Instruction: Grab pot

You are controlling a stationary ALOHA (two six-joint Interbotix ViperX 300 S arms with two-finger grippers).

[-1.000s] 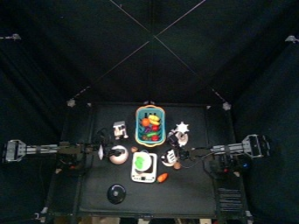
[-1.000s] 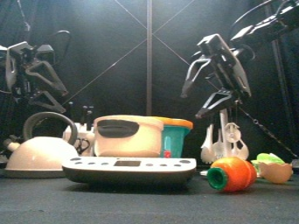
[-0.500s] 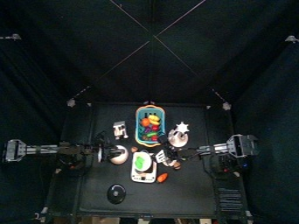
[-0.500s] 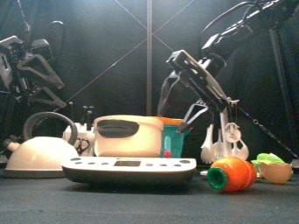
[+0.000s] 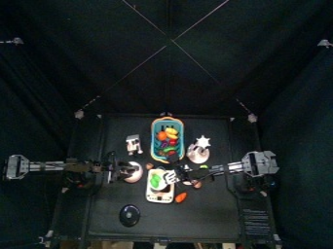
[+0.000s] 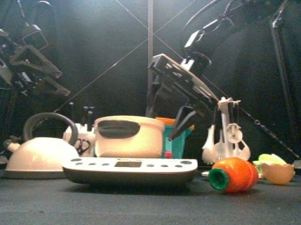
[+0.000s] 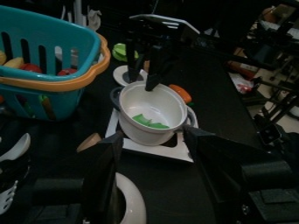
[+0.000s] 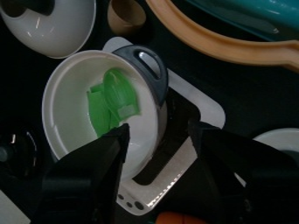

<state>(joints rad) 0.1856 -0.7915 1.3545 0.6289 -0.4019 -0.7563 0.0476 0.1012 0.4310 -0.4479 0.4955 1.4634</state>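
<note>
Cream-white and smooth, the pot (image 7: 152, 112) is a round, deep vessel with a dark grey handle tab on its rim and something bright green lying in its bottom. It sits on a flat white kitchen scale (image 6: 129, 170) with rounded corners, a dark base and a small display strip along its front edge, near the front middle of the black table (image 5: 215, 219).

From above, the right gripper (image 5: 182, 176) reaches in from the right over the pot and scale; in the left wrist view it hangs straight above the pot's rim, its two black jaws spread apart with nothing between them. Its own camera looks down into the pot's glossy bowl (image 8: 100, 109), jaws wide at either side of the rim and handle.

Over at the left side of the table, the left gripper (image 5: 115, 173) faces the pot from a distance, jaws open and empty.

Beside the pot stands a teal plastic basket (image 7: 41, 61) with a slotted wall and a tan rim, holding bright items. A domed white kettle (image 6: 42, 151) with an arched handle rests at the front left. At the front right lies an orange toy with a green cap (image 6: 233, 175), and behind it a white, slender-necked object (image 6: 223, 141) stands upright.
</note>
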